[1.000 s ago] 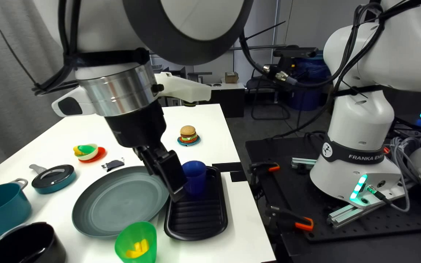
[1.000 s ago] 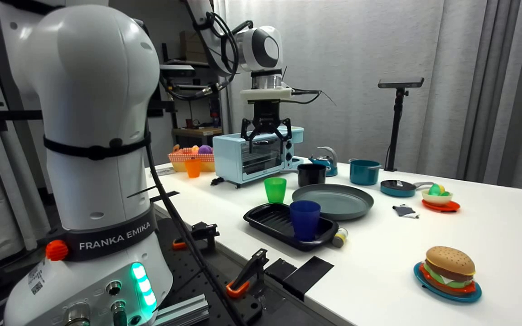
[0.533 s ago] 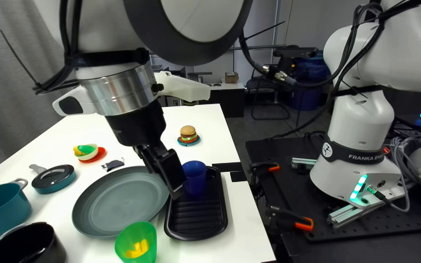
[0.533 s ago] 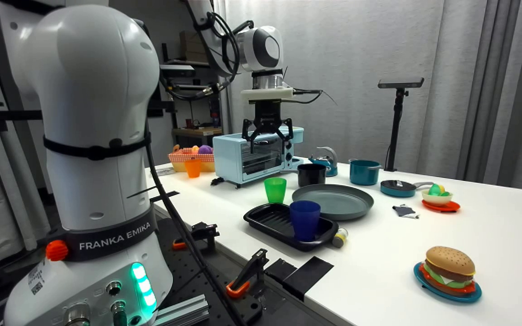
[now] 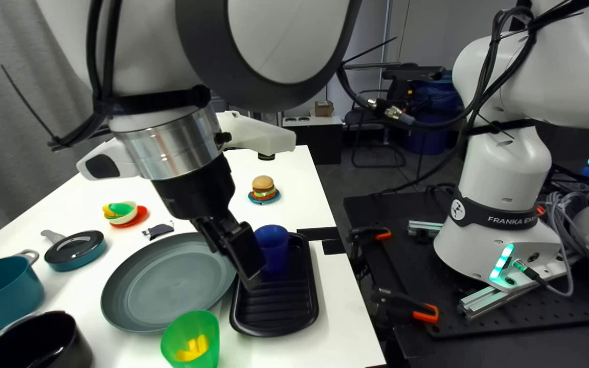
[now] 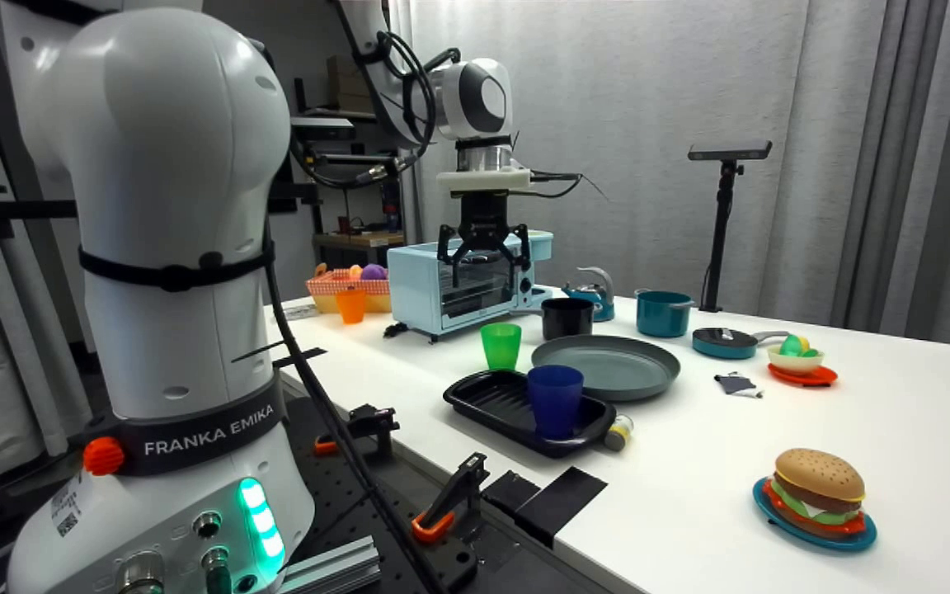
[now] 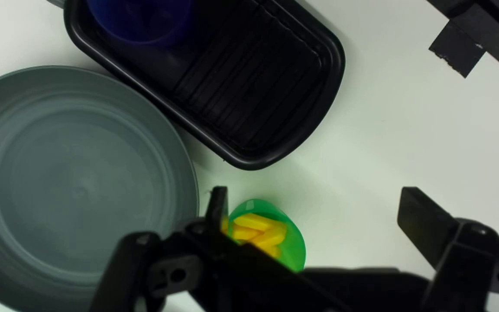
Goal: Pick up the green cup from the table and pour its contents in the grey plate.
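The green cup (image 6: 500, 346) stands upright on the white table (image 6: 409, 388), between the grey plate (image 6: 607, 367) and the black tray. In an exterior view the cup (image 5: 174, 332) shows several yellow pieces (image 5: 195, 347) inside. My gripper (image 6: 487, 276) is open and empty, pointing down, well above the table. In the wrist view the gripper's (image 7: 314, 195) jaws stand wide apart. There the cup (image 7: 293, 247) lies close to the left finger (image 7: 218, 203), which hides part of it; the yellow pieces (image 7: 258, 229) show. The grey plate (image 7: 80, 182) lies to the left.
The black tray (image 6: 487, 404) holds a blue cup (image 6: 556, 400) and touches or nearly touches the plate. A black pot (image 6: 567, 320) and a light blue toy oven (image 6: 417, 289) stand near the green cup. A teal pot (image 6: 663, 315) and a lidded pan (image 6: 724, 342) stand beyond the plate.
My gripper has moved down a little within the last half second. It stays open. The cup, plate and tray have not moved.
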`<state>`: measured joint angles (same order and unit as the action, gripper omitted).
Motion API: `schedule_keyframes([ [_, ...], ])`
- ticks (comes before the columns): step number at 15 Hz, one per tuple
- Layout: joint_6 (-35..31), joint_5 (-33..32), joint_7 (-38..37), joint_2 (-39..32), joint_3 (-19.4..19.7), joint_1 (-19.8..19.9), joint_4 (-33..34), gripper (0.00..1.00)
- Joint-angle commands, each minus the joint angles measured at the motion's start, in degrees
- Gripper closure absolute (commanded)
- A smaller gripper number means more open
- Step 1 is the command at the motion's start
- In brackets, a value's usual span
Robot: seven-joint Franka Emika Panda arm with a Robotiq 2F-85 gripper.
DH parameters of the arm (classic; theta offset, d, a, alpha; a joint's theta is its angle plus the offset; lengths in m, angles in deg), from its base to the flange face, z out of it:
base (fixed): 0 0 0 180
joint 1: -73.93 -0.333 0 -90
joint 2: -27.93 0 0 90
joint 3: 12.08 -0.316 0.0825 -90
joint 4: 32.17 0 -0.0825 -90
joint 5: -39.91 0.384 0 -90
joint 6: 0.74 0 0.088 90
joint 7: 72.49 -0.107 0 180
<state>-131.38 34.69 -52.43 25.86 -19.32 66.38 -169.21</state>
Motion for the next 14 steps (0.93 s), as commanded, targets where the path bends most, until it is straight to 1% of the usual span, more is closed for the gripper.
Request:
schedule_keyframes([
  [1,-2.7,0.0,0.5,-2.5,-0.8,-0.4,1.0,0.00],
  [7,-6.5,0.5,0.8,-7.0,-2.4,-0.6,3.6,0.00],
  [14,-8.3,1.0,1.3,-12.1,-2.9,0.1,7.1,0.00],
])
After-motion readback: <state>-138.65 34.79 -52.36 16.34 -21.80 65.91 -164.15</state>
